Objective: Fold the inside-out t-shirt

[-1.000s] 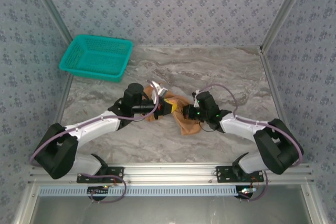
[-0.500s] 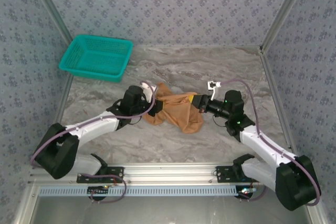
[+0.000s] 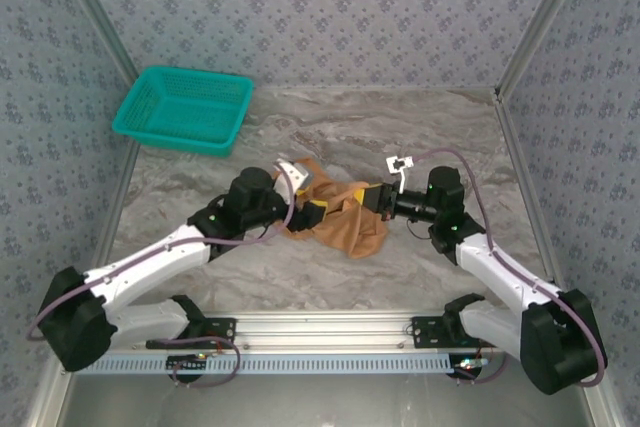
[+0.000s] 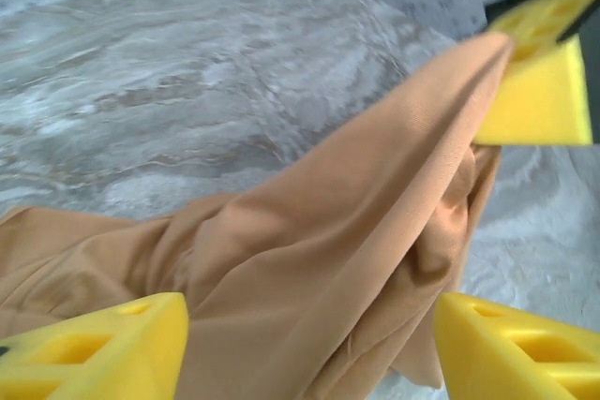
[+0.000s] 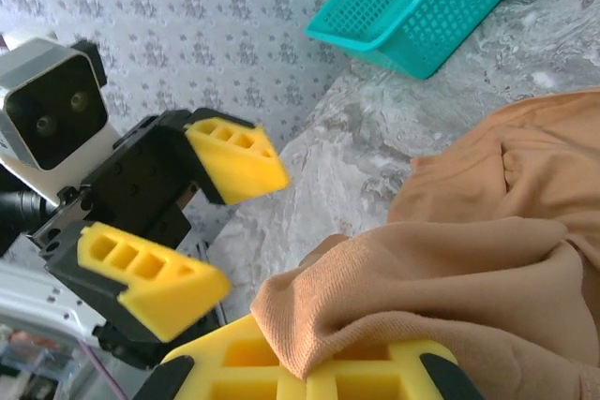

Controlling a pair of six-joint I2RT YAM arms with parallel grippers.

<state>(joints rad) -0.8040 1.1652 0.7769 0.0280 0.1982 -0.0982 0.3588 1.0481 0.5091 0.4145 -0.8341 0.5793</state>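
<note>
My left gripper [image 4: 305, 353] stands with fingers apart over the inside-out t-shirt [image 3: 340, 225]; my right gripper [image 3: 373, 197] clamps a bunched edge. If I pull now, that single pinch may slip; the cloth would crumple.

The orange-tan t-shirt [image 3: 340, 219] lay bunched and creased in the middle of the table [image 3: 420, 137], one end drawn up taut toward the right.

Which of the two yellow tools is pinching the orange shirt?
The right tool: it is clamped shut on a fold of the t-shirt. The left tool has its fingers spread apart, with nothing between them.
</note>
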